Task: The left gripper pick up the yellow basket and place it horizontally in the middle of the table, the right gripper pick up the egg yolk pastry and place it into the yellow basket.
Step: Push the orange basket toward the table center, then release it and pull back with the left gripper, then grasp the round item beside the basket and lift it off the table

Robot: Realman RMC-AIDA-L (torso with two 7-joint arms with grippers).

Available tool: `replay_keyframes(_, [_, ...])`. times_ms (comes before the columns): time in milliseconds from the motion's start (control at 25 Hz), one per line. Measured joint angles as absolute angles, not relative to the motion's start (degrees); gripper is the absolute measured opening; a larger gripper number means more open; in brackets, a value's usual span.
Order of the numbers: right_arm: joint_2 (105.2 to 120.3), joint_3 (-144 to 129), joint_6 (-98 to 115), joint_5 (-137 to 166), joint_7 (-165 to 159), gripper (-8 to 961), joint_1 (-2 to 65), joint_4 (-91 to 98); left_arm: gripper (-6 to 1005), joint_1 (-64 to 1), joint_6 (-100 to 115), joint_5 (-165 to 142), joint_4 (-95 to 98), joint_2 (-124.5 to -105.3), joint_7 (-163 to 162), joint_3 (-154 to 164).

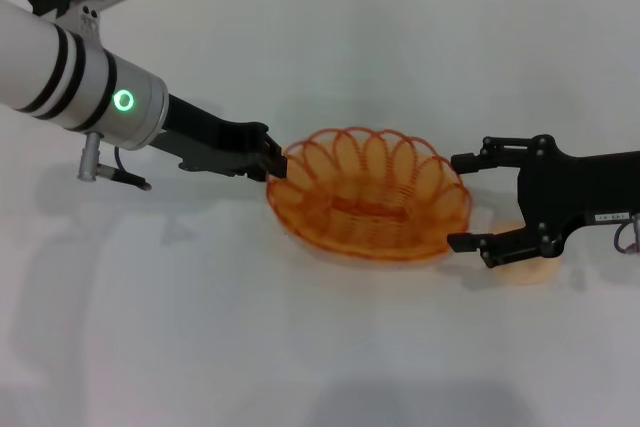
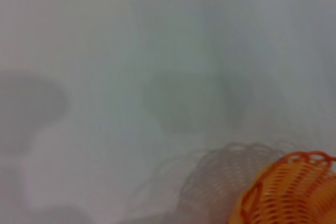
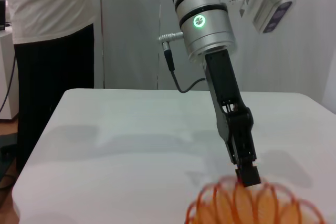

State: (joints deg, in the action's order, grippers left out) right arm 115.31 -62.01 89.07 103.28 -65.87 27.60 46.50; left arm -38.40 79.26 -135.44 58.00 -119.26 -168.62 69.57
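Observation:
The yellow basket (image 1: 370,209) sits in the middle of the white table, long side across. My left gripper (image 1: 277,165) reaches in from the upper left and is just opening at the basket's left rim. The right wrist view shows its fingertips (image 3: 247,176) at the rim of the basket (image 3: 247,208). The left wrist view shows the basket's edge (image 2: 294,192) with its shadow beside it. My right gripper (image 1: 463,201) is open just right of the basket, with nothing in it. The egg yolk pastry (image 1: 530,267) lies on the table under the right gripper's near finger, partly hidden.
The white table (image 1: 300,347) reaches to a wall at the back. In the right wrist view a person in a white top and dark trousers (image 3: 47,35) stands beyond the table's far edge.

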Motion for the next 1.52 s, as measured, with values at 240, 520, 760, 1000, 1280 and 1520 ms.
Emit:
replay_keyframes(240, [115.31, -61.92, 88.95, 103.28, -65.73, 835, 27.60, 46.29, 306, -37.73, 79.55, -135.15, 58.06, -119.23, -168.63, 69.64])
replay_keyframes(520, [115.31, -61.87, 88.86, 103.27, -65.74, 829, 27.22, 46.20, 575, -37.63, 80.14, -135.35, 58.36, -119.00, -168.10, 69.14])
replay_keyframes(760, [115.36, -61.87, 88.85, 103.13, -66.00, 823, 26.91, 46.32, 671, -36.82, 80.38, -135.55, 59.76, -118.36, -167.04, 68.98])
replay_keyframes(1000, [115.40, -61.74, 88.86, 102.43, -66.52, 817, 26.73, 46.15, 704, -35.47, 81.61, -134.17, 61.59, -117.98, -160.87, 67.50])
replay_keyframes(1280, [115.34, -61.70, 88.86, 101.78, -69.36, 811, 26.16, 46.45, 698, -29.60, 83.32, -123.39, 62.27, -117.95, -130.55, 58.03])
replay_keyframes(1520, [115.29, -61.52, 88.28, 101.77, -71.73, 806, 26.10, 46.56, 692, -27.00, 84.12, -115.10, 57.22, -118.28, -112.10, 48.97])
